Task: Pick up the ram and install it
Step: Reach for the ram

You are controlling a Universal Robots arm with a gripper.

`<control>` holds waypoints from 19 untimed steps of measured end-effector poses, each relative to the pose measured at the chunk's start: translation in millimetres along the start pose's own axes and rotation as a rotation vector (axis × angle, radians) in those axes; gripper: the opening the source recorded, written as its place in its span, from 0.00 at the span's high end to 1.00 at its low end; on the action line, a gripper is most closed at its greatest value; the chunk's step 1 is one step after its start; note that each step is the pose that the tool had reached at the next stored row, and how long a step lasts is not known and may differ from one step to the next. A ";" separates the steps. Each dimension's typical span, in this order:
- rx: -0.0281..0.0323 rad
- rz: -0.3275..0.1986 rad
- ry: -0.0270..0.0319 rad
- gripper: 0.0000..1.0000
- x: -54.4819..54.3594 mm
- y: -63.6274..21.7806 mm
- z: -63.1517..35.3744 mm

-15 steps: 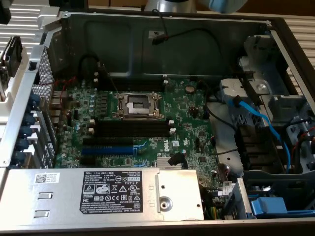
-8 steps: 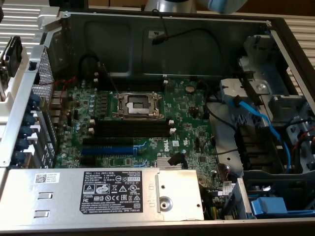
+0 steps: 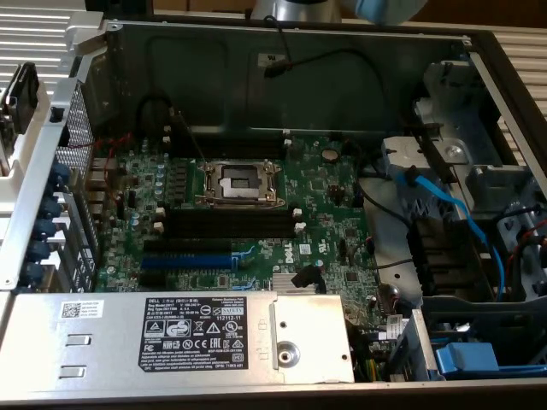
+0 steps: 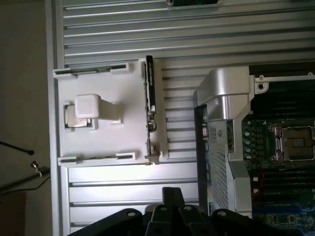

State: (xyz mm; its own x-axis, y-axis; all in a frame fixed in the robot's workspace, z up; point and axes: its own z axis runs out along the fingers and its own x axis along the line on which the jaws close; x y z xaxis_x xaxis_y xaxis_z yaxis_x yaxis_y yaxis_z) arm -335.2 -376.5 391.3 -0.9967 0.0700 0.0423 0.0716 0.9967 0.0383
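Observation:
The ram [image 4: 149, 86] is a long, narrow dark stick standing on its edge along one side of a white holder [image 4: 103, 78], outside the computer case. My gripper [image 4: 172, 196] hangs above the ribbed metal table, a short way off from the holder, shut with nothing in it. The gripper touches neither the ram nor the holder. Inside the open case, the black memory slots [image 3: 226, 224] lie just below the processor socket [image 3: 246, 181] on the green motherboard [image 3: 333, 196]. Part of my arm [image 3: 299, 8] shows at the case's far wall.
A square chip [image 4: 74, 118] and a white block [image 4: 88, 105] sit in the holder. The blue expansion slot [image 3: 192, 256], the labelled power supply [image 3: 171, 333], blue cables [image 3: 466, 222] and drive bays at the exterior view's right crowd the case. The case's metal corner [image 4: 221, 93] stands beside the holder.

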 end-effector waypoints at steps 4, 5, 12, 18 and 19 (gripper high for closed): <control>0.0000 -0.001 0.0001 0.90 18.3 0.8 1.7; 0.0000 -0.001 0.0000 0.90 22.8 0.9 2.1; 0.0002 -0.005 0.0003 0.90 52.6 1.1 4.9; 0.0007 -0.016 0.0007 0.90 69.2 2.1 10.2; 0.0008 -0.018 0.0008 0.90 72.5 2.1 11.0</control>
State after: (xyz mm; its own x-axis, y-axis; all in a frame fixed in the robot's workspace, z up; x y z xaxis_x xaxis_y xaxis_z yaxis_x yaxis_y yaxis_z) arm -407.7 -368.9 383.4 -0.9978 0.0517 0.0423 0.0534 0.9978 0.0383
